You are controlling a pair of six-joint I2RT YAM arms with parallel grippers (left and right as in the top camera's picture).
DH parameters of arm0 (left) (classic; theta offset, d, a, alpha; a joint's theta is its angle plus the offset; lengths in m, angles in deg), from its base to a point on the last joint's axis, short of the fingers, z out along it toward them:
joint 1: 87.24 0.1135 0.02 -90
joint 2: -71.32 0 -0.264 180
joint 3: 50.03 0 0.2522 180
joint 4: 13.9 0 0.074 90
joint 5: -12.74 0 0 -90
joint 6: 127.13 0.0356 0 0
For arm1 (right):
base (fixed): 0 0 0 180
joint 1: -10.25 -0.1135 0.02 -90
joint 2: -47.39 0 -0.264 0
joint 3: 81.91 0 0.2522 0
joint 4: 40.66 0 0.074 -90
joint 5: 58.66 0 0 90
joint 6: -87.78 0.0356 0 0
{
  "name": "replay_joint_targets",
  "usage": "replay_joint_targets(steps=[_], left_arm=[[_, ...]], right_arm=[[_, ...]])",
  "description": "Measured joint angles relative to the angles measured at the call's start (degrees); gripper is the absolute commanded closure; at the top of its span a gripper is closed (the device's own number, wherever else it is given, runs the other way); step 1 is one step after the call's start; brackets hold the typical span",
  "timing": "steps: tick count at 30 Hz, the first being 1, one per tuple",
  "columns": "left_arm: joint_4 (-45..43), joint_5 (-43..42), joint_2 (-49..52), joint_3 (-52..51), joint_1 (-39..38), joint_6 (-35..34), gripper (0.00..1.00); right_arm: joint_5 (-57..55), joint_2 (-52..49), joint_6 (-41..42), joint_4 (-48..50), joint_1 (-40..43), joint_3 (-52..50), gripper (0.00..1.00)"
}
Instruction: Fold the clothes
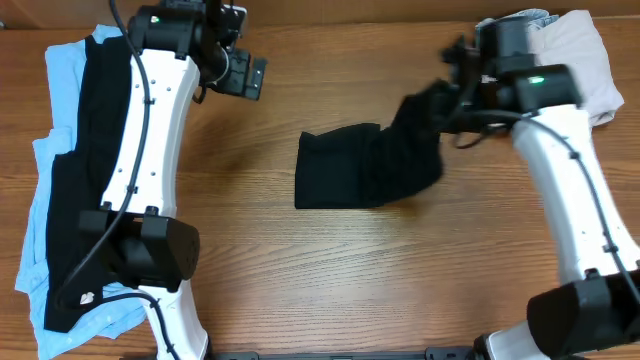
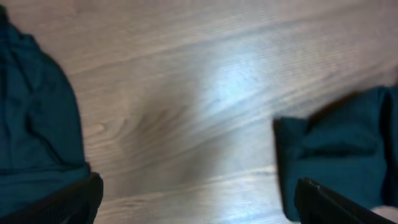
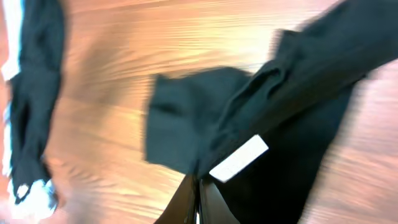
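The black shirt lies mid-table, partly folded. Its left part rests flat on the wood, and its right edge rises into the right gripper. From overhead the lifted cloth is blurred and merges with the dark wrist, so the grip itself is hard to read there. The right wrist view is clearer: the two fingers are pressed together at the bottom edge, clamped on a fold of the black shirt. A white label sits just beside them. Sleeves and neckline cannot be made out in the bunched fabric.

The left gripper hangs over bare table near the far edge, apart from the shirt. In its own camera only the tips of its fingers show, cut off at the bottom corners. The jaws stand wide apart with nothing between them. The dark cloth on either side of that view looks teal and soft-focused. The piece on the right is the black shirt's corner.

A heap of clothes — black on light blue — lies along the left edge, largely hidden under the left arm. A pale bundle sits at the far right corner, partly covered by the right arm.
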Motion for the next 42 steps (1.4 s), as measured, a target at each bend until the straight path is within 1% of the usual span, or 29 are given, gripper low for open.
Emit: replay_joint_targets(steps=[6,9,16,22,23,24,25,26,27,28,30,32,33,34,35,37,38,39,42], left_arm=[[-3.8,0.0,0.0,0.0,4.61,-0.44,0.0],[-4.02,0.0,0.0,0.0,6.67,-0.94,0.0],[-3.87,0.02,0.0,0.0,9.77,-1.7,0.0],[-3.82,0.0,0.0,0.0,9.97,-1.7,0.0],[-3.87,0.0,0.0,0.0,9.97,-1.7,0.0],[-3.89,0.0,0.0,0.0,9.97,-1.7,0.0],[-3.93,0.0,0.0,0.0,9.97,-1.7,0.0],[-4.0,0.0,0.0,0.0,9.97,-1.7,0.0],[-4.02,0.0,0.0,0.0,9.97,-1.7,0.0],[-4.02,0.0,0.0,0.0,9.97,-1.7,0.0],[-4.0,0.0,0.0,0.0,9.97,-1.7,0.0],[-4.0,0.0,0.0,0.0,9.97,-1.7,0.0],[-4.02,0.0,0.0,0.0,9.97,-1.7,0.0],[-4.02,0.0,0.0,0.0,9.97,-1.7,0.0],[-4.02,0.0,0.0,0.0,9.97,-1.7,0.0],[-4.02,0.0,0.0,0.0,9.97,-1.7,0.0],[-4.02,0.0,0.0,0.0,9.97,-1.7,0.0],[-4.02,0.0,0.0,0.0,9.97,-1.7,0.0],[-4.02,0.0,0.0,0.0,9.97,-1.7,0.0]], right_arm=[[-2.91,-2.14,2.12,4.33,-14.71,0.35,0.96],[-3.78,-6.12,2.84,5.97,-19.21,0.63,0.96],[-4.42,-18.86,3.98,10.08,-26.29,0.66,0.96],[-3.21,-20.26,4.22,12.02,-28.26,1.09,0.96],[-3.04,-20.26,4.2,11.58,-28.24,1.49,0.94],[-2.89,-20.26,4.26,10.54,-28.22,2.23,0.87],[-2.73,-20.26,4.26,8.92,-28.17,3.43,0.67],[-2.75,-20.26,4.39,7.76,-28.15,4.57,0.53],[-2.62,-20.26,3.98,6.01,-28.11,6.38,0.42],[-2.58,-20.26,3.72,4.48,-28.09,8.39,0.35],[-3.1,-20.26,3.48,0.57,-27.96,13.31,0.31],[-4.76,-20.24,3.28,-2.82,-27.78,17.53,0.31],[-6.16,-20.22,3.8,-4.37,-27.61,19.26,0.32],[-7.8,-20.13,4.31,-5.66,-27.39,20.41,0.35],[-9.44,-20.0,4.81,-6.82,-27.06,21.05,0.43],[-12.79,-19.91,5.88,-9.31,-25.81,21.46,0.64],[-14.01,-19.93,6.64,-10.43,-24.81,21.44,0.85],[-15.15,-19.93,6.95,-10.84,-23.71,21.2,0.96],[-16.92,-19.93,8.5,-10.03,-19.8,19.41,0.96]])
